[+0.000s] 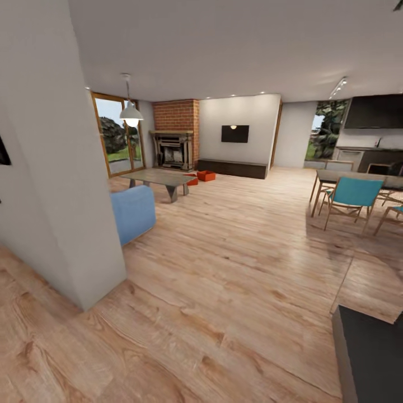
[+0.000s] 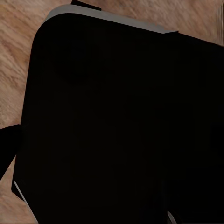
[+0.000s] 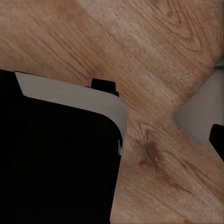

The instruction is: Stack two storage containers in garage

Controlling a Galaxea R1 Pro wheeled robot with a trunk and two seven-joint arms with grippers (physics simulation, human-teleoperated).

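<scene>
The two storage containers [image 1: 202, 176] sit far ahead on the living room floor by the fireplace [image 1: 174, 150], slightly leftward; neither end effector's state can be told

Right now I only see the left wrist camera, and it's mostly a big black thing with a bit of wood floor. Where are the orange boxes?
Observer: In the head view, one storage container sits on the wood floor far ahead, near the brick fireplace.
Operator: Where's the other one?
Observer: The second container is right beside it, partly hidden behind the coffee table.
Operator: Is anything in my way?
Observer: A white wall corner stands close on the left, with the blue sofa just past it, so I'd probably steer right of both.
</scene>
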